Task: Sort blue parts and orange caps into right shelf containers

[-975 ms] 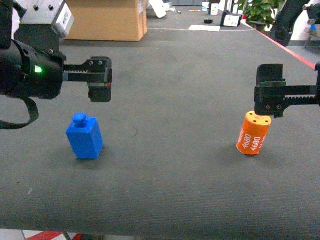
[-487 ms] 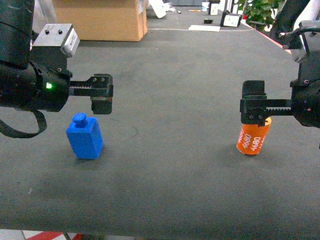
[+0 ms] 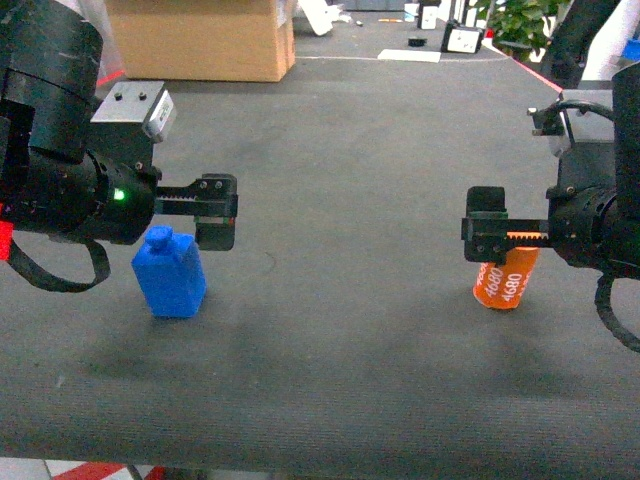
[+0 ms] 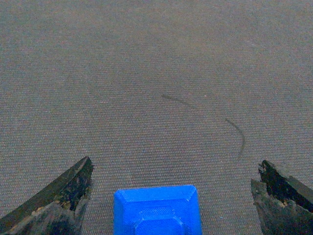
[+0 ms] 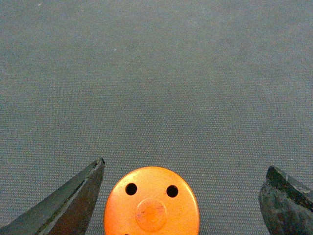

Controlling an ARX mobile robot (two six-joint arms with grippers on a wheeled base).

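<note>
On the dark desk [image 3: 340,330], the left pincer [image 3: 214,212] reaches level, jaws wide, over the upright blue part [image 3: 170,272]. Across from it, the right pincer [image 3: 487,236], also spread wide, hovers at the upright orange cap [image 3: 507,277], perhaps just above its top.

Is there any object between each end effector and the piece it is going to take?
Nothing visible. The blue part sits in the open gap of the left end effector, with only bare mat around it. The orange cap sits likewise inside the open right end effector. Neither is touched yet.
</note>
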